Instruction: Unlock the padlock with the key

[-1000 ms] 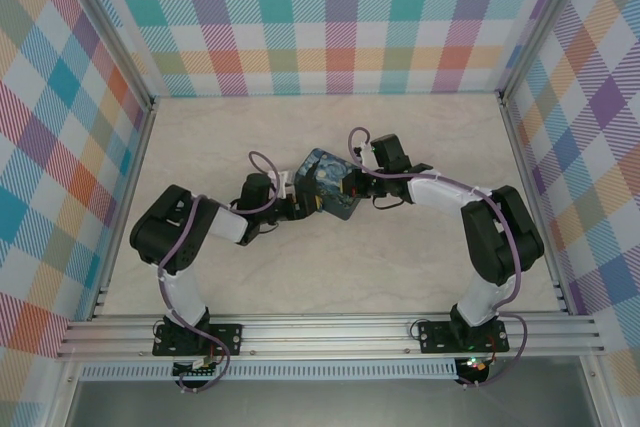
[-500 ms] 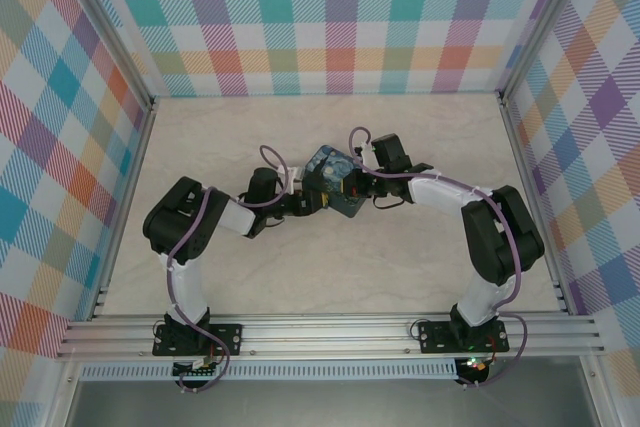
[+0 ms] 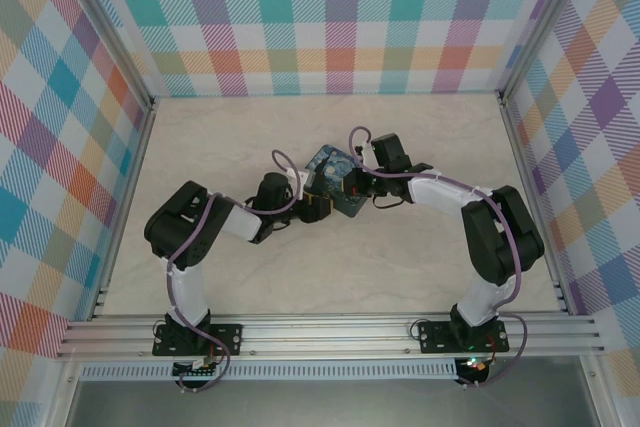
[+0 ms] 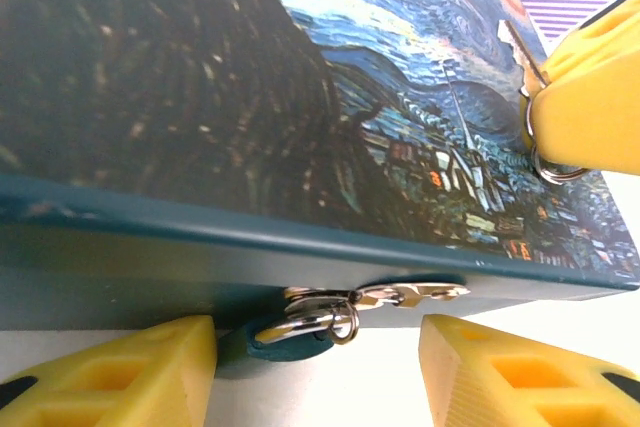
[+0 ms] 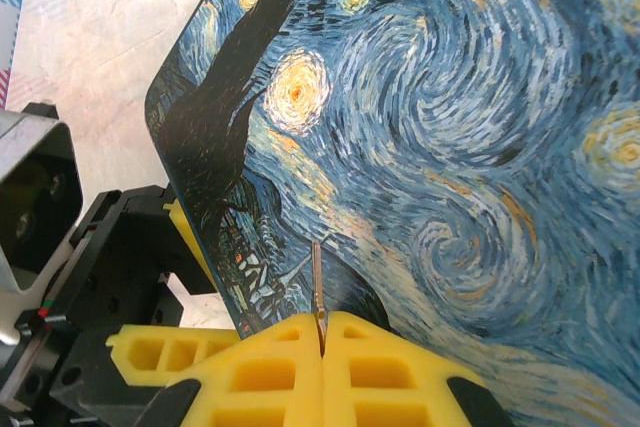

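The pale marbled tabletop carries a dark-blue painted tin near its middle, with both arms reaching in to it from either side. In the top view the tin sits tilted between the two tools, and its swirling night-sky lid faces the right wrist camera. The left tool faces the tin's teal side wall with its yellow fingers set apart, one to each side of the clasp and closed on nothing. The right tool has its fingers pressed together, clamped on the key, and hangs close over the painted lid. The padlock, a small teal body with a thin metal shackle and rings, hangs from the clasp at the lower edge of the tin's side wall, between the left tool's fingers and nearer the left one. The key is a thin metal blade sticking out from the right tool's fingertips, its tip against or just above the lid, well apart from the padlock.
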`<action>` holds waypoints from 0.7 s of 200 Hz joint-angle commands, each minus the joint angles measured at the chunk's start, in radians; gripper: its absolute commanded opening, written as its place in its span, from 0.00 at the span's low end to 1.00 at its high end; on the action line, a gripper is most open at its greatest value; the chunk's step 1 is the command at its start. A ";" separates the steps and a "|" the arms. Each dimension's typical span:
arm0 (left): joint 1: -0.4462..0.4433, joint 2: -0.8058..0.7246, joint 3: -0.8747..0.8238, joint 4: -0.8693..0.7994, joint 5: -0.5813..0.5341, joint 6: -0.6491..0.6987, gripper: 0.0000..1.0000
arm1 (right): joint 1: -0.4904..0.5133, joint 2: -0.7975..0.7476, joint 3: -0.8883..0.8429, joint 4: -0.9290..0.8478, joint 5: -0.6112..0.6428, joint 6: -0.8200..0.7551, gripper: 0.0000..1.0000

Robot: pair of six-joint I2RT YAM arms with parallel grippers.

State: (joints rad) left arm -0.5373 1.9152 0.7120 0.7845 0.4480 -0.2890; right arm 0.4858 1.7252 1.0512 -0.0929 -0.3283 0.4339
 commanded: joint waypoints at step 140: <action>-0.108 0.105 0.044 -0.166 -0.291 0.134 0.35 | 0.017 0.026 -0.010 -0.041 0.040 0.000 0.03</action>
State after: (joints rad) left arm -0.6308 1.9430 0.7460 0.7536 0.1627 -0.1574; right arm 0.4923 1.7256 1.0512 -0.0864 -0.3206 0.4358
